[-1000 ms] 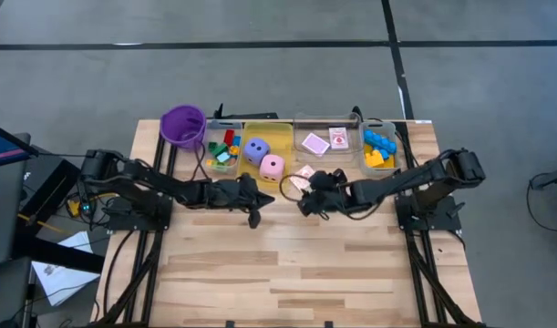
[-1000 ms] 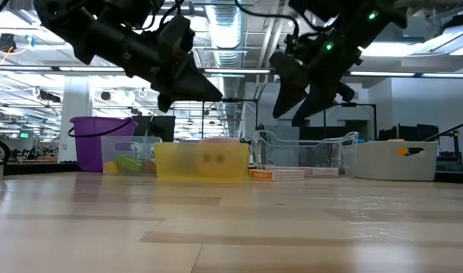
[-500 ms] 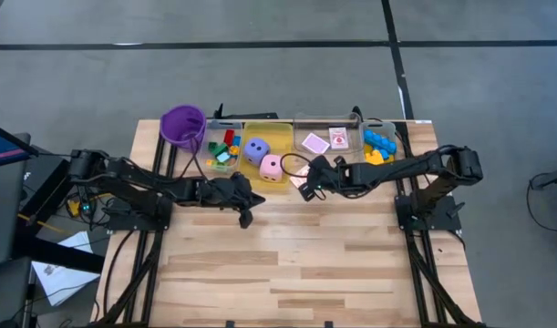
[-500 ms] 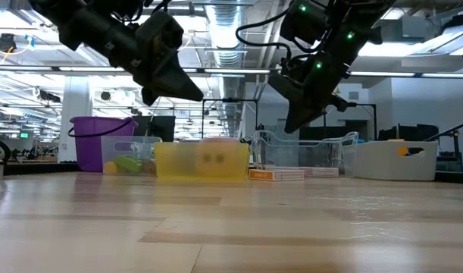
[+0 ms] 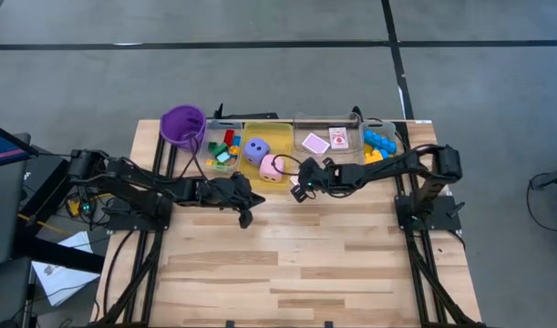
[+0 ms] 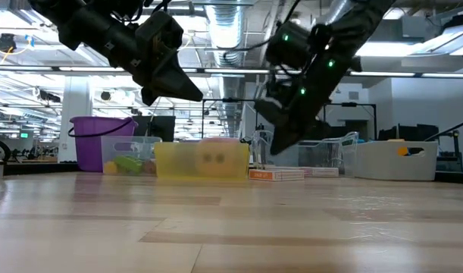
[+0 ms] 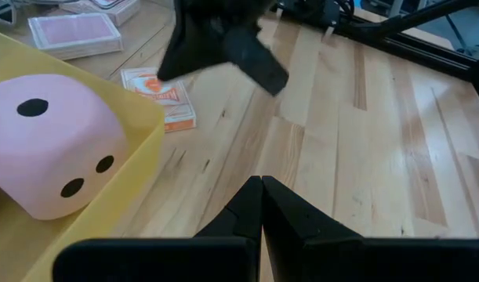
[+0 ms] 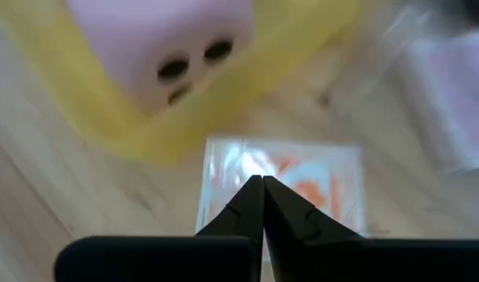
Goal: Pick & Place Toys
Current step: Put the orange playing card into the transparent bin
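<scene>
A white-and-orange card pack [image 8: 302,176] lies flat on the table beside the yellow bin [image 5: 280,137], also seen in the left wrist view [image 7: 162,95]. My right gripper [image 5: 299,192] is shut and slants down just above the pack [image 6: 276,174], its tips [image 6: 266,150] clear of the table. A pink die [image 5: 272,168] and a purple die [image 5: 255,148] sit in the yellow bin. My left gripper [image 5: 244,218] hangs shut above bare table, near the bin's front.
Along the far edge stand a purple cup [image 5: 182,125], a clear bin of mixed bricks [image 5: 225,150], a clear bin with pink-backed cards [image 5: 328,141] and a bin of blue and yellow bricks [image 5: 380,148]. The near half of the table [image 5: 296,273] is bare wood.
My right gripper has shut and has swung toward the table's left and far edge, sinking toward the card pack beside the yellow bin. My left gripper has drawn back a little toward the table's left edge.
</scene>
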Robot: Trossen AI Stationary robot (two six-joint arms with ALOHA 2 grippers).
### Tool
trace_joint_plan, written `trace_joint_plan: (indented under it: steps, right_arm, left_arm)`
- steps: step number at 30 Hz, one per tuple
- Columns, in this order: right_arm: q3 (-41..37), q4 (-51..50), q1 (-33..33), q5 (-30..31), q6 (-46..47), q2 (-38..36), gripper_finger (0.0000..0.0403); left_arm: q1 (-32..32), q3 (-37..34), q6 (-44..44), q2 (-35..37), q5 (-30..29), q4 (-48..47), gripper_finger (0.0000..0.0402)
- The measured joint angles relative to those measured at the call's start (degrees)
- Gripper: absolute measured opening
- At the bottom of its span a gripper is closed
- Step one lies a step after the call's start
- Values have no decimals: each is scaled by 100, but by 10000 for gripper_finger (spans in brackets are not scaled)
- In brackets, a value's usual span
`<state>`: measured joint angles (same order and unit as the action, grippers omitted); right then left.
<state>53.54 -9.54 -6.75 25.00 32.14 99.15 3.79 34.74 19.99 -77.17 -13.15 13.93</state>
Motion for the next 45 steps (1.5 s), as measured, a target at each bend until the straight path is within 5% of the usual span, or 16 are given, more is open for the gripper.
trace_joint_plan:
  steps: [11,20,26,35,45]
  right_arm:
    - [396,-453,-304,-1269,330,711,1]
    - [608,-455,467,-2248,896,761,1]
    - [598,302,1203,-2185,1176,814,1]
    - [616,1885,1806,-358,1052,795,0]
    - [621,464,2035,228,-235,230,0]
  left_arm:
    - [0,0,0,-2,-2,-60,0]
    - [0,2,0,-2,-4,-174,0]
    - [0,2,0,-2,-4,-243,0]
    - [0,1,-16,-2,-4,-242,0]
    - [380,2,-122,-3,459,-186,0]
